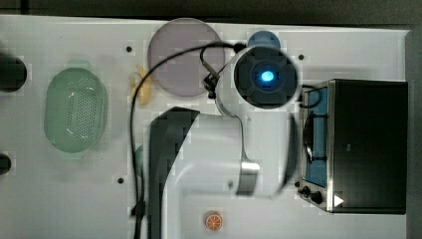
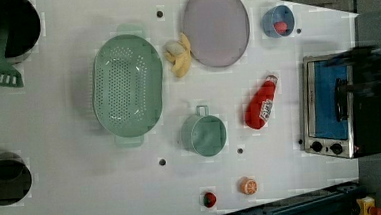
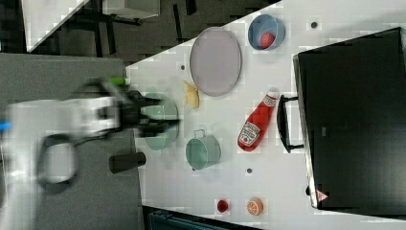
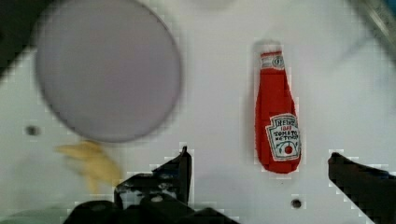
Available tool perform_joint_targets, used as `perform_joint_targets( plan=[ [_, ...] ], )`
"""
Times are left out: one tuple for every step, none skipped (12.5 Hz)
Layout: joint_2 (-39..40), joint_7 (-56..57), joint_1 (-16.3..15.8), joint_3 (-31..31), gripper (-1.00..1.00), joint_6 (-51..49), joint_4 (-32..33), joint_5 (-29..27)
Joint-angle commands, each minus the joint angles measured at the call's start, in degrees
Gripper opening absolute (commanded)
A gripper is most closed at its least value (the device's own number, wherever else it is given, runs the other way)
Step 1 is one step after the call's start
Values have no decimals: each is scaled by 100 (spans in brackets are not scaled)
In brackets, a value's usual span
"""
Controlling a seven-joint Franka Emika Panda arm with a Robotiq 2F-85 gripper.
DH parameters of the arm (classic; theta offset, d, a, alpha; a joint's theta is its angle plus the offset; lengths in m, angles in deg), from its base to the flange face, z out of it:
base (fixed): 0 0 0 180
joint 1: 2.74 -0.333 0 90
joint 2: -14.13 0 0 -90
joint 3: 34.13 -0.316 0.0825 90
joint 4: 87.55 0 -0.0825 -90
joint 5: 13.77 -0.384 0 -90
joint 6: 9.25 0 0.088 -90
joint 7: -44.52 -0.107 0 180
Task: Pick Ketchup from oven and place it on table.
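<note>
On the table (image 2: 303,180), just at the left view's left of the oven (image 2: 346,105), the Ketchup (image 2: 261,105) lies flat — I've apparently let it go — my gripper (image 4: 259,172) spread wide and empty above it.

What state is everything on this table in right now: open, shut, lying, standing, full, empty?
Ketchup: lying flat on the table, outside the oven, not held.
Oven: door shut.
Gripper: open, holding nothing.
Green colander: upright, empty.
Green pot: upright, empty.
Blue bowl: holds a small red fruit.
Purple plate: bare.
Banana: lying beside the plate.
</note>
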Motion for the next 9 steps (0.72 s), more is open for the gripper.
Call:
perform_joint_targets(
  plan=[
    [-70,-586,71,158,100,-1323,-1047,286],
    [-66,-626,70,175,100,-1688,-1335,303],
    [-78,-633,70,185,100,-2044,-1547,302],
    [-84,-633,71,191,100,-2159,-1735,303],
    [-85,-633,70,191,100,-2137,-1858,302],
    [-88,-633,69,184,100,-2125,-1928,302],
    [-89,-633,68,179,100,-2125,-1954,303],
    [-87,-633,67,178,100,-2126,-1956,303],
    [-79,-633,67,177,100,-2126,-1956,303]
  ],
)
